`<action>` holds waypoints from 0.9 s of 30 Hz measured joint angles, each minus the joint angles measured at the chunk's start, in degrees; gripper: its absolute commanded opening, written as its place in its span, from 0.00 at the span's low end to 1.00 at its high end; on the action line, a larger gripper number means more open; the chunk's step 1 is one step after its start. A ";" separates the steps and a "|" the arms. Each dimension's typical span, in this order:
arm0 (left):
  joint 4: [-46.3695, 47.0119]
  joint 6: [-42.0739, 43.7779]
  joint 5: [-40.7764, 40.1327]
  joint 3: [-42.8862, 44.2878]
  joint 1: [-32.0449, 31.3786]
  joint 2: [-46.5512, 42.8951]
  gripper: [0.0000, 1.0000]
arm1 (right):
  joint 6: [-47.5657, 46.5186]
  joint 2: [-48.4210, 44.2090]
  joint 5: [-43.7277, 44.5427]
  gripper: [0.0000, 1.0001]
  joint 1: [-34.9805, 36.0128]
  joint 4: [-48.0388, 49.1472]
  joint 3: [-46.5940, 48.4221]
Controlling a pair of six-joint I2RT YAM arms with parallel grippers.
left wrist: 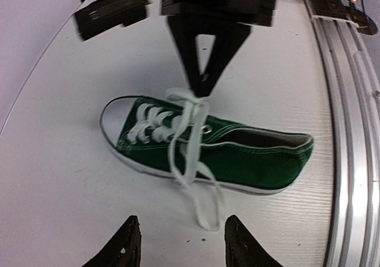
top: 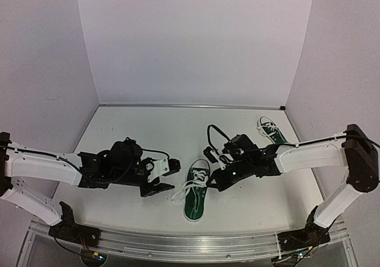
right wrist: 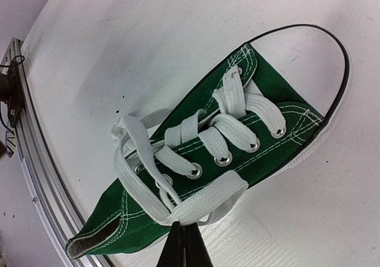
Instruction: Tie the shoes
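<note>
A green sneaker [top: 196, 193] with white laces lies at the table's front middle, toe away from the arms; it also shows in the left wrist view [left wrist: 237, 151] and the right wrist view [right wrist: 237, 142]. My right gripper [right wrist: 185, 226] is shut on a white lace loop [right wrist: 214, 199] at the shoe's side; in the top view it [top: 209, 180] sits at the shoe's right. My left gripper [left wrist: 181, 243] is open and empty, left of the shoe [top: 169, 178], with a loose lace loop [left wrist: 205, 204] lying just ahead of it. A second green sneaker [top: 270, 130] lies at the back right.
A metal rail [top: 190, 243] runs along the table's near edge, also visible in the left wrist view [left wrist: 350, 101]. White walls [top: 190, 41] enclose the back and sides. A black trim stripe curves round the shoe's toe.
</note>
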 measured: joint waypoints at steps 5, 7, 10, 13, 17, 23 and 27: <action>0.53 1.28 -1.46 -2.10 5.80 -0.70 0.38 | 0.08 0.00 -0.01 0.00 0.00 0.17 0.00; 0.90 2.12 -1.55 -2.36 7.09 1.61 0.36 | 0.15 0.00 -0.03 0.00 0.00 0.25 0.00; 2.53 3.28 -1.34 -2.43 8.49 6.27 0.34 | 0.31 0.00 -0.04 0.00 0.00 0.34 0.00; 4.08 4.70 -0.82 -1.92 9.25 11.97 0.33 | 0.39 0.00 -0.05 0.00 0.00 0.38 0.00; 3.92 6.99 0.20 1.26 9.37 19.53 0.31 | 0.49 0.00 -0.07 0.00 0.00 0.45 0.00; 4.02 9.80 4.43 4.07 9.43 23.95 0.33 | 0.51 0.00 -0.05 0.00 0.00 0.83 0.00; 4.26 10.49 8.35 4.92 9.43 24.14 0.35 | 0.55 0.00 -0.07 0.00 0.00 1.21 0.00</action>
